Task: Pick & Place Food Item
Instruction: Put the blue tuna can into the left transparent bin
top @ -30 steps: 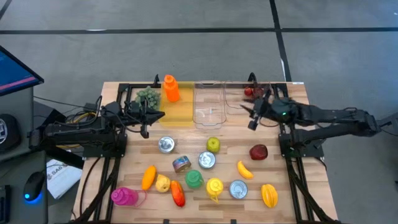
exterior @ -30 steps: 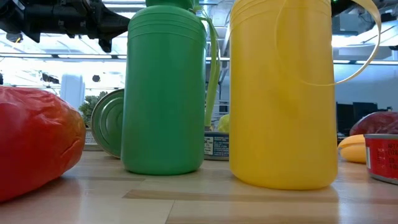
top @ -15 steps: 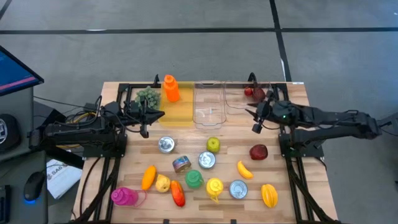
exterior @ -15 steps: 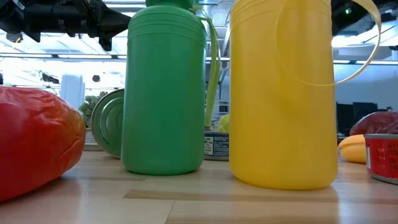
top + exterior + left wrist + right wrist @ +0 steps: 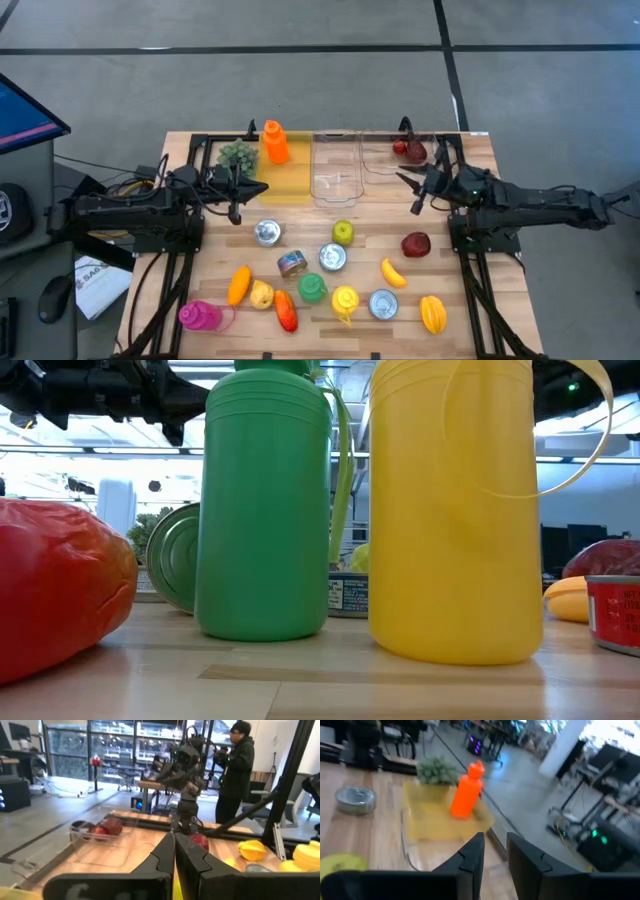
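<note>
Two red food items (image 5: 408,150) lie in the clear tray (image 5: 385,170) at the table's far right; the left wrist view shows them too (image 5: 106,827). A dark red fruit (image 5: 415,243) rests on the wood nearer the right arm's base. My right gripper (image 5: 414,194) hovers open and empty just near of that tray, its fingers apart in its wrist view (image 5: 495,851). My left gripper (image 5: 235,197) waits shut beside the yellow tray (image 5: 285,180), and its fingers meet in its wrist view (image 5: 175,851).
An orange bottle (image 5: 275,142) sits on the yellow tray and a green bunch just left of it. A clear tray (image 5: 337,172) stands in the middle. Cans, a green apple (image 5: 343,232), bananas, peppers and small jugs (image 5: 313,289) crowd the near half. A person (image 5: 237,765) stands beyond the table.
My right gripper has drawn back from the right clear tray, moving toward the table's right edge and a little toward its near edge, staying open and empty. The red items stay in the tray. The left arm has kept still.
</note>
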